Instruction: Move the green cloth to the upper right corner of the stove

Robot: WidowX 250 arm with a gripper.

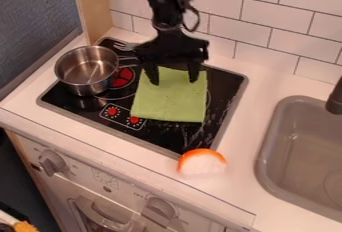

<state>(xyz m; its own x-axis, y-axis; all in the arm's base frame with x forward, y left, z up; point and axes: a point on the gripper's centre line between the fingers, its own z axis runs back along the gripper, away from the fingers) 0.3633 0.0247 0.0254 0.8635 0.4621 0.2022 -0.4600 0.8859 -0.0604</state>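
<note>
Cloth (170, 101), green and flat, lay mid-stove (167, 135) as the black gripper (174, 82) hung at the fabric's far end, its two fingers spread, perhaps just touching it. A metal pot (87, 71) stood on the stove's left side, an orange-edged white object (202, 163) at its near right corner, a sink (294, 141) to its right.
</note>
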